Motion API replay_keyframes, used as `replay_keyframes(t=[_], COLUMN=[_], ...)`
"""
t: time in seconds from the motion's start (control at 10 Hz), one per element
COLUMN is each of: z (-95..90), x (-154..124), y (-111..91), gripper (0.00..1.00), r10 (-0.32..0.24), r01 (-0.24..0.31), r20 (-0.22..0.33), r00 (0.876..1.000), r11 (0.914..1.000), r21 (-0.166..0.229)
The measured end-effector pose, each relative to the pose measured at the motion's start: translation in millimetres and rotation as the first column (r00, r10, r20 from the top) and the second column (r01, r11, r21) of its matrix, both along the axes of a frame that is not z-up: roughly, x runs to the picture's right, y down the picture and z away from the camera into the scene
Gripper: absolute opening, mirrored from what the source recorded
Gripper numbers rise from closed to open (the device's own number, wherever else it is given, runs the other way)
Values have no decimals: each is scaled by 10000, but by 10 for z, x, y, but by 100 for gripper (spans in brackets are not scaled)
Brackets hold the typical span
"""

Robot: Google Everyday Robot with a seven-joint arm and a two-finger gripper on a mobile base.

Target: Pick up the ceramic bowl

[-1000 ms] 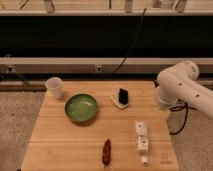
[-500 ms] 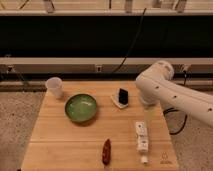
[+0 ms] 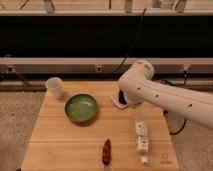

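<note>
Gripper [image 3: 137,110] hangs under the robot arm [image 3: 165,97], right of centre over the wooden table [image 3: 55,145]. Open or closed: can't tell, arm hides most of it. Ceramic bowl [image 3: 81,107] sits upright, left of centre, well apart from gripper, near white cup [image 3: 54,87]. Prob. rigid, heavyish, glossy so slippery, breakable. Pinch across the rim. Black item [image 3: 119,98] is partly hidden by arm.

Light wooden table [image 3: 55,147], speckled floor [image 3: 14,120], grey rail [image 3: 60,65] beneath dark recess [image 3: 60,37], black cable [image 3: 134,42]

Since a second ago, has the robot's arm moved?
Yes: the arm swung toward the ceramic bowl, now above the black thing. Its end effector seems hidden beneath it.
</note>
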State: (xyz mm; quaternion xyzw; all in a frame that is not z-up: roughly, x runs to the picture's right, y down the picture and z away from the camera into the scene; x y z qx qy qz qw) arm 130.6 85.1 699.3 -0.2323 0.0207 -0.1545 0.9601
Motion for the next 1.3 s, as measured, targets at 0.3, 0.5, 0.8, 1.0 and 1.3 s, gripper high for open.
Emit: replay_keyframes(t=[0.3, 0.5, 0.8, 1.0, 1.3], z=[46, 70, 119, 134, 163], x=[-314, -390, -718, -914, -1095], y=[-17, -8, -5, 14, 42], gripper=[80, 80, 80, 80, 80], r10=[-711, -1179, -2016, -2482, -3108], r01=[707, 1173, 2003, 2465, 3092], r20=[345, 497, 822, 996, 1255], r00=[9969, 9918, 9760, 9636, 9422], r11=[9974, 9930, 9794, 9687, 9504], r21=[116, 136, 236, 294, 326])
